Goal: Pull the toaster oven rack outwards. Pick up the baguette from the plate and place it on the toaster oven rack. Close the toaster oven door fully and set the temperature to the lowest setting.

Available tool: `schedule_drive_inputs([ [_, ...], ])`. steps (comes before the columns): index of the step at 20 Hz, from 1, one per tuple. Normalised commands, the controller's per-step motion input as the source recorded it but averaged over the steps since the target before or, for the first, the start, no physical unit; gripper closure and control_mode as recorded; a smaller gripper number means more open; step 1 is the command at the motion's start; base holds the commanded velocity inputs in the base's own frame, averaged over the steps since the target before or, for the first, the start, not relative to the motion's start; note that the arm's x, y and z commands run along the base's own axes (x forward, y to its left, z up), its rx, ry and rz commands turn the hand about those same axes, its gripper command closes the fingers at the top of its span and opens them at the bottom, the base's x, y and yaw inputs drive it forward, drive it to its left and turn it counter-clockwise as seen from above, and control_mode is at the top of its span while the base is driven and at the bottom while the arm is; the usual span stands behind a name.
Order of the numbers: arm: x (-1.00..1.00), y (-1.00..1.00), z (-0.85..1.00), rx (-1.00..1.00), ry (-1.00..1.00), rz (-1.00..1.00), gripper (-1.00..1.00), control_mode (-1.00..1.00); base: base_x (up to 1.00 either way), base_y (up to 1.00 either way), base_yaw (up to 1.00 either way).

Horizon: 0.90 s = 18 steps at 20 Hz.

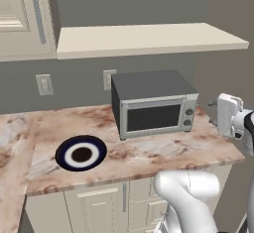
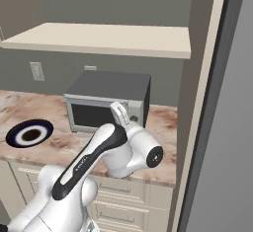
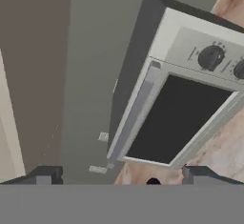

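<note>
One toaster oven (image 1: 154, 103) and one plate (image 1: 81, 153) sat well apart on bare counter (image 1: 149, 152); the gripper (image 3: 121, 175) hovered, fingers apart

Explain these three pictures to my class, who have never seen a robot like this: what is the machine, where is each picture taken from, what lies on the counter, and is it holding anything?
It is a white robot arm on a base that can drive, in a computer-rendered kitchen. Two cameras ride on the base behind the arm, one to its left and one to its right, so they show the same marble counter from two sides. The third camera sits on the hand and looks along the gripper, whose two dark fingertips stand wide apart at the bottom; that picture is rolled sideways. On the counter stand a toaster oven with its toaster oven door shut and knobs beside it, and a round dark plate with a white ring. No baguette is visible on the plate. The gripper is open and holds nothing.
</note>
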Motion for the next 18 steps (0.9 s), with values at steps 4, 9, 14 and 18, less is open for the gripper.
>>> schedule_drive_inputs([
  [4, 0.21, 0.0, -0.37, 0.2, 0.0, -0.03, -1.0, -1.0, 0.0, 0.0, 0.0],
  [9, 0.34, 0.0, -0.14, 0.06, 0.0, -0.01, -1.0, -1.0, 0.0, 0.0, 0.0],
  [14, 0.42, -0.02, -0.01, 0.0, 0.0, -0.01, -1.0, -1.0, 0.0, 0.0, 0.0],
  [18, 0.25, -0.14, -0.11, 0.0, 0.0, -0.03, -1.0, -1.0, 0.0, 0.0, 0.0],
])
